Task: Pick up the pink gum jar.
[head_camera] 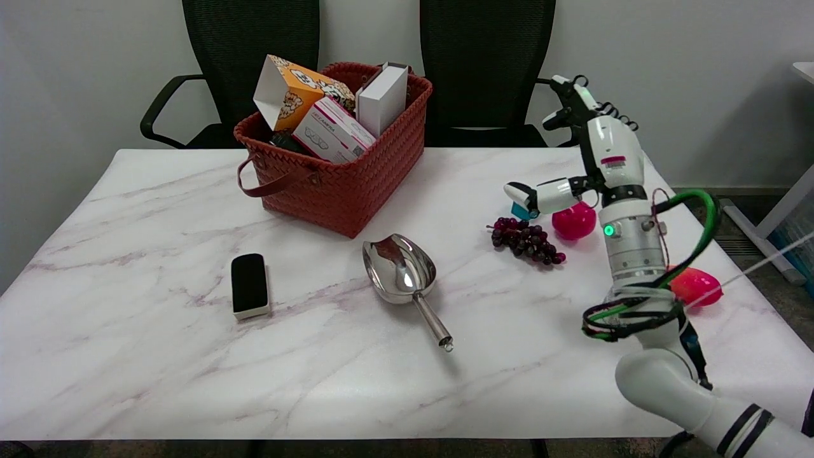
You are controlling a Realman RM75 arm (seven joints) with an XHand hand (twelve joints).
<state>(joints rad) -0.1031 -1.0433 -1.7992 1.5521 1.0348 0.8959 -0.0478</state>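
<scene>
The pink gum jar (574, 221) lies on its side on the marble table (159, 356), right of centre, with a separate teal block to its left. My right hand (601, 149) hovers just above and behind it, its fingers (572, 95) spread and pointing up and away. The thumb (540, 194) sticks out to the left in front of the teal block. I see nothing held in the hand. The wrist hides the jar's right edge.
A bunch of dark grapes (526, 240) lies right beside the jar on its left. A second pink rounded object (698, 286) sits behind my forearm. A metal scoop (404, 273), a black eraser (249, 285) and a red woven basket (356, 184) of boxes stand further left.
</scene>
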